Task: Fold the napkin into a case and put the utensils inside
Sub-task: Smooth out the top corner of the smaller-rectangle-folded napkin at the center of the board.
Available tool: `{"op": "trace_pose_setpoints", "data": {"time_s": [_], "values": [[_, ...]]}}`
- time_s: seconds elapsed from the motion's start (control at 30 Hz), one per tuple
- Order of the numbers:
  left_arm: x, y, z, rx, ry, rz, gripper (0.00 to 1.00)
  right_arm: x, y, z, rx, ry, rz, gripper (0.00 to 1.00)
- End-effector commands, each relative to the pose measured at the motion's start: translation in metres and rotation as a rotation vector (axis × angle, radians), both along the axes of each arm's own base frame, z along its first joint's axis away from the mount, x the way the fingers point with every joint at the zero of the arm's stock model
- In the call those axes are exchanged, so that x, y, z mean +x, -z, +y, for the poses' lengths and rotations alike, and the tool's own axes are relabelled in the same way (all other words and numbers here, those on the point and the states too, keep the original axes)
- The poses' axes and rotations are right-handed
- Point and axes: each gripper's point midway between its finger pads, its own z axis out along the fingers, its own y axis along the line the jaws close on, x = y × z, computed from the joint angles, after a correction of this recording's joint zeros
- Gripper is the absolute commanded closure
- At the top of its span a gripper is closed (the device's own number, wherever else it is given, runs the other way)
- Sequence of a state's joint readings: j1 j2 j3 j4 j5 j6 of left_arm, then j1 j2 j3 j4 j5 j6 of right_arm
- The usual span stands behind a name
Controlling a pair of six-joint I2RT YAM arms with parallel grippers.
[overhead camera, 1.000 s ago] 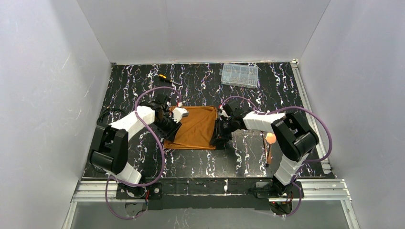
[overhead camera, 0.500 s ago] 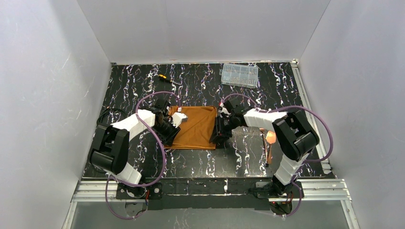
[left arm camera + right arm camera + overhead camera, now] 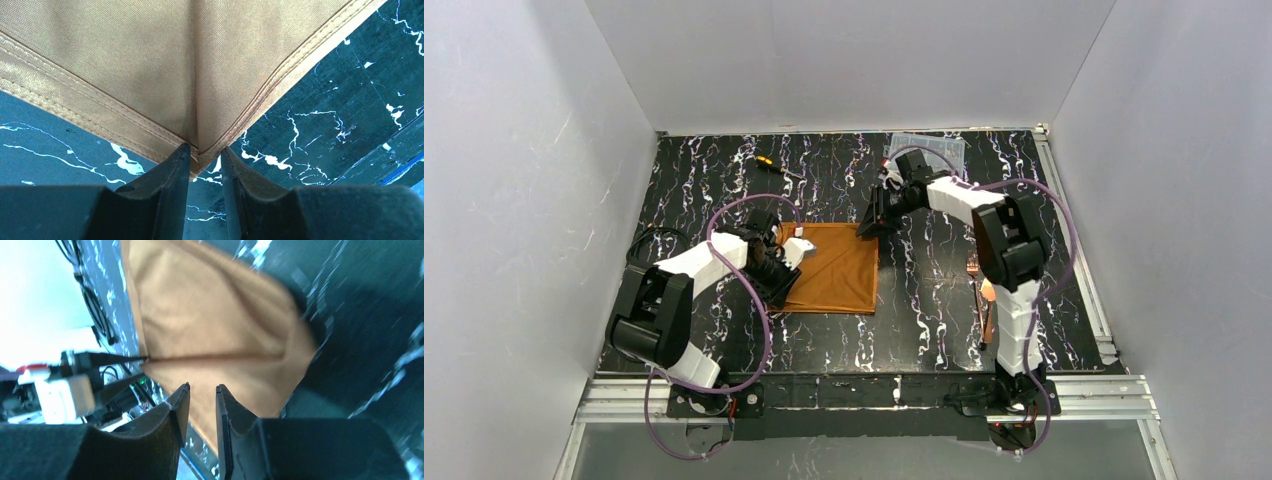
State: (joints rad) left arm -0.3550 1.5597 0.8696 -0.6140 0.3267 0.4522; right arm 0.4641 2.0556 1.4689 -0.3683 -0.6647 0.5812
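Observation:
The rust-orange napkin (image 3: 839, 272) lies flat on the black marbled table as a folded rectangle. My left gripper (image 3: 786, 258) sits at its near-left corner. In the left wrist view the hemmed corner of the napkin (image 3: 150, 60) is pinched between the tips of the left gripper (image 3: 205, 150), and a crease runs away from it. My right gripper (image 3: 870, 224) hovers by the far-right corner. In the blurred right wrist view the right gripper (image 3: 202, 386) stands narrowly open with nothing between its fingers, the napkin (image 3: 210, 325) beyond them. The copper utensils (image 3: 989, 298) lie to the right of the napkin.
A clear plastic compartment box (image 3: 944, 147) sits at the back right, partly behind the right arm. A yellow-and-black screwdriver (image 3: 769, 163) lies at the back left. White walls enclose the table on three sides.
The right gripper has left the napkin's near-right edge, swung to the far-right corner and opened slightly. The left gripper moved a little toward the near side at first, then held still.

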Motion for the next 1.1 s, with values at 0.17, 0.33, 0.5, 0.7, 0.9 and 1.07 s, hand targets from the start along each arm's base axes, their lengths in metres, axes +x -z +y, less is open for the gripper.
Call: {"op": "trace_pose_setpoints", "data": {"time_s": [0.17,0.33,0.5,0.7,0.9,1.07], "values": [[-0.013,0.0,0.003,-0.004,0.007,0.03,0.74,0.02,0.052,0.008,0.056,-0.086,0.146,0.66],[-0.011,-0.014,-0.001,-0.027,0.013,0.021,0.74,0.018,0.043,0.007,0.059,-0.096,0.138,0.63],[-0.011,-0.054,-0.007,-0.07,0.028,-0.006,0.74,0.029,0.008,0.003,0.079,-0.064,0.068,0.55],[-0.023,-0.075,-0.004,-0.079,0.048,-0.008,0.69,0.05,-0.025,-0.009,0.076,-0.015,-0.048,0.42],[-0.006,-0.065,-0.008,-0.073,0.011,-0.031,0.66,0.053,-0.036,-0.024,0.004,0.026,-0.132,0.36],[0.02,-0.05,-0.013,-0.057,-0.032,-0.051,0.66,0.037,-0.027,-0.039,-0.07,0.081,-0.155,0.43]]}}
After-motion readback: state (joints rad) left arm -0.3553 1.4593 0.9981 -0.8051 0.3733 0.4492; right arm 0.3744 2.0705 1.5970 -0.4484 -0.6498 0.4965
